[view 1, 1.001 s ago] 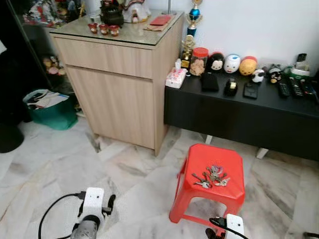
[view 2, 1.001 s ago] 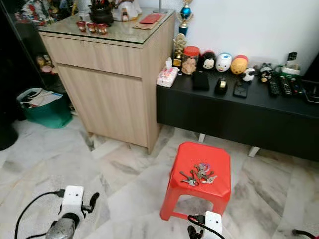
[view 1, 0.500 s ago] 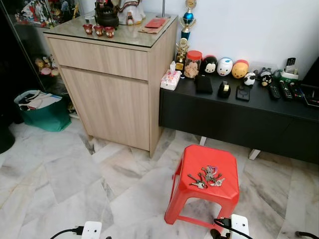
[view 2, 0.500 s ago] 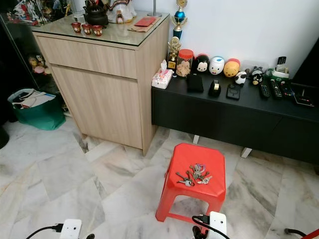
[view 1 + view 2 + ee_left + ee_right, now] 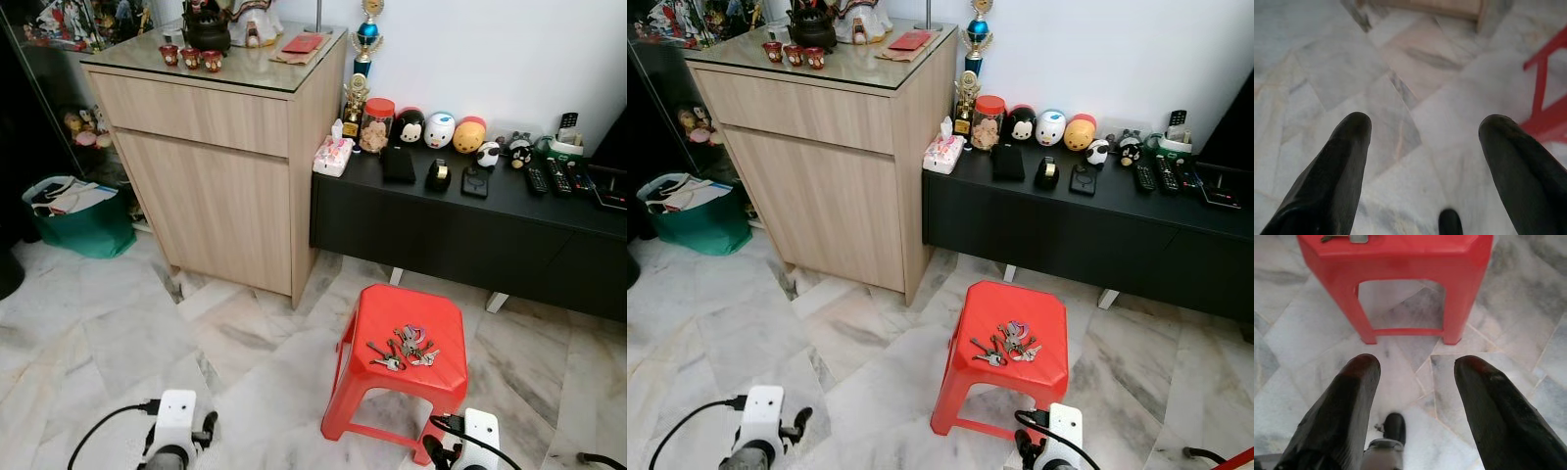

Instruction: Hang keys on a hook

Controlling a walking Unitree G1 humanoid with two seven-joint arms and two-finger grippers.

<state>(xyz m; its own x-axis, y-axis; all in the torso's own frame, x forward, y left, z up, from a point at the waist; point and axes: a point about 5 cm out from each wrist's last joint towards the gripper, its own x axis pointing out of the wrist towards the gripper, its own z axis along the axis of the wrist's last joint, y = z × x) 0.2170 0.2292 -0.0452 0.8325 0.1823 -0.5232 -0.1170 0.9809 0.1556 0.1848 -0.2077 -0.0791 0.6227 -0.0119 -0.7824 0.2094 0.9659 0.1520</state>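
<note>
One bunch of keys lies on the seat of one red plastic stool, which stands on the marble floor in front of the low black table; individual keys are too small to count. Left jaws hang low over bare floor, released, two black fingers spread wide with nothing between them; a red stool leg shows at the edge of the left wrist view. Right jaws hang just in front of the stool, also released and empty, aimed at the stool's front legs. On the black table: one tissue pack at the end nearest the cabinet, one red-lidded jar, three round toy figures in a row, two small trophies. One wooden cabinet stands against the table's end; three small red cups sit on its glass top. One green bag rests on the floor beside the cabinet.
</note>
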